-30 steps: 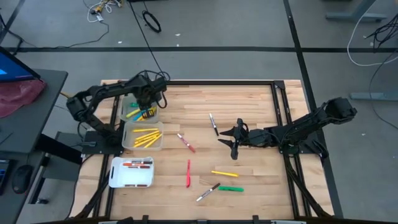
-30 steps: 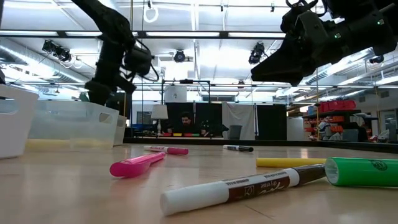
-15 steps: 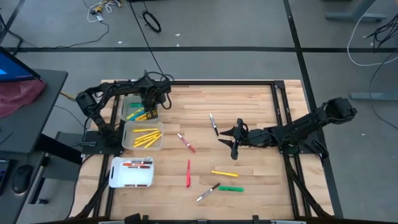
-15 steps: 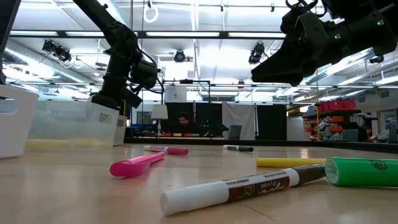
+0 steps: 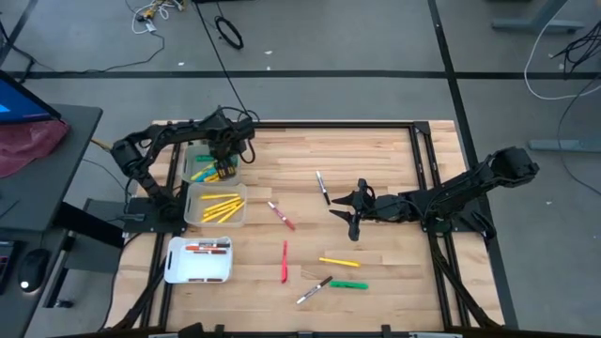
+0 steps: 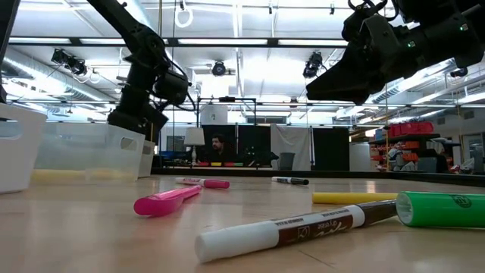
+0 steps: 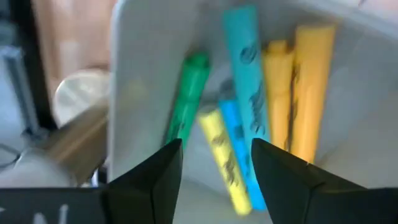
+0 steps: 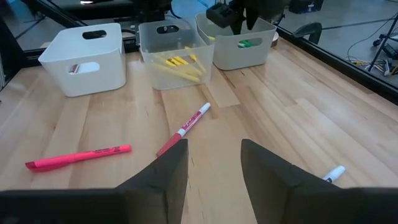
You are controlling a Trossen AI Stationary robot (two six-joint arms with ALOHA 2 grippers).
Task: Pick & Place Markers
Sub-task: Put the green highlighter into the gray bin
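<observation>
Over the bin (image 5: 208, 165) near the tabletop's far-left corner, my left gripper (image 5: 223, 161) hangs with fingers parted, empty. Right gripper (image 5: 352, 212) waits mid-tabletop, parted, empty. Loose markers (image 5: 285, 261) toward the near edge look light, stiff, slick; I'd pinch mid-barrel.

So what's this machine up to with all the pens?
It is sorting markers into bins. The left gripper hangs over the far grey bin, its fingers open above green, blue and yellow markers lying inside. The right gripper waits open over mid-table. A pink marker and a few others lie loose on the wooden table.
</observation>
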